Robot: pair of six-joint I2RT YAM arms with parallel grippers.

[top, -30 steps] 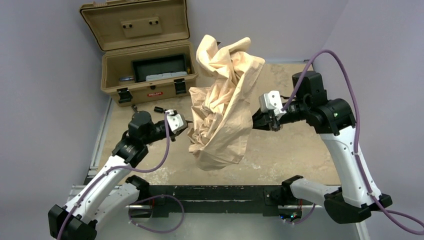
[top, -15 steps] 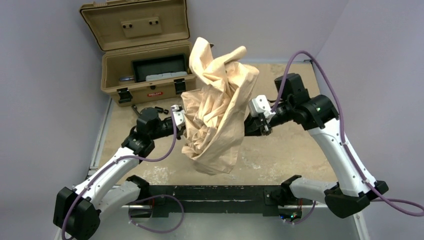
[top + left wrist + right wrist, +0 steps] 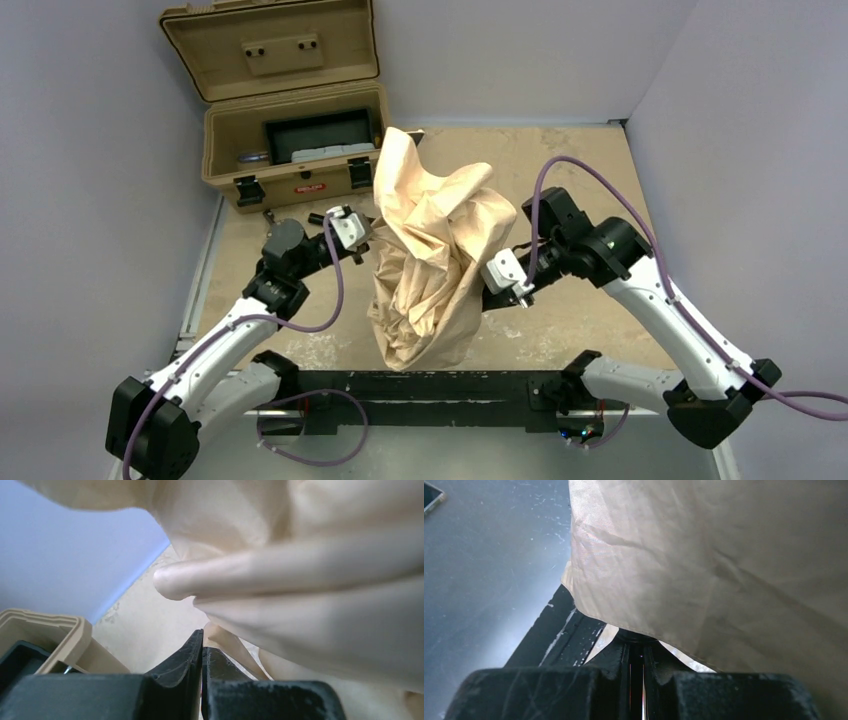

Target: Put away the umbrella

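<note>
The umbrella [image 3: 430, 260] is a crumpled beige fabric bundle held upright over the middle of the table, its lower end close to the front rail. My left gripper [image 3: 360, 240] presses into its left side, jaws shut; in the left wrist view a fold of the umbrella [image 3: 300, 570] leaves the tips of that gripper [image 3: 202, 645]. My right gripper [image 3: 487, 295] is at the bundle's right side. In the right wrist view that gripper [image 3: 636, 641] is shut on something dark under the edge of the umbrella [image 3: 724, 555]. No handle or strap shows.
An open tan hard case [image 3: 290, 150] stands at the back left, lid up, with a black tray inside; its corner [image 3: 60, 630] shows in the left wrist view. Small dark items [image 3: 318, 217] lie in front of it. The black front rail [image 3: 430, 385] runs along the near edge.
The umbrella has come down and toward the near edge, now standing more upright. My right gripper moved left and nearer with it. The left arm shifted slightly.
</note>
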